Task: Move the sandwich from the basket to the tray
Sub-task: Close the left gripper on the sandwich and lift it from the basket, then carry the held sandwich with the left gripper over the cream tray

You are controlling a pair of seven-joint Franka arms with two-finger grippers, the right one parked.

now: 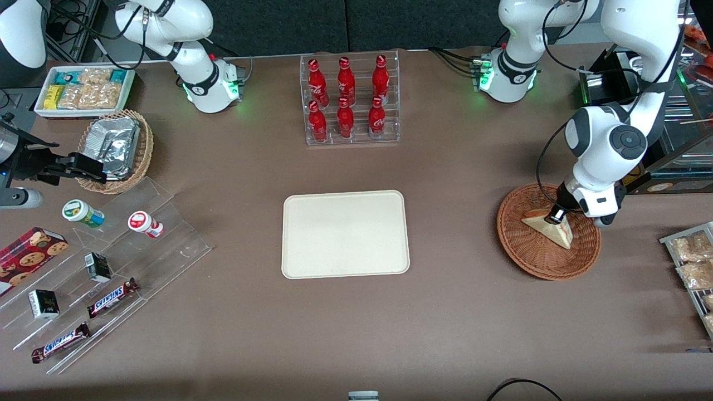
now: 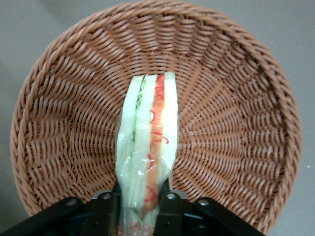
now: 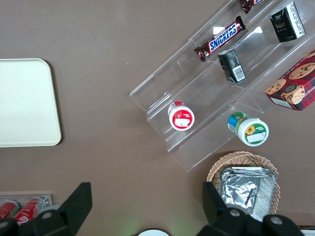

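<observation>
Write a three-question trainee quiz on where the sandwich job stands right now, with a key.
1. True or false: the sandwich already lies on the tray.
2. What do the gripper fingers close on? A) basket rim B) sandwich C) nothing
3. How many red bottles stand in the clear rack?

Key: 1. False; it is in the basket, and the tray is bare. 2. B; the fingers pinch the wrapped sandwich from both sides. 3. Six.

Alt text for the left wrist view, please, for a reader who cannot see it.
The gripper is closed on one end of the wrapped sandwich, which stands on edge with its red and green filling showing. It sits inside the round reddish-brown wicker basket, which rests on a brown table.
</observation>
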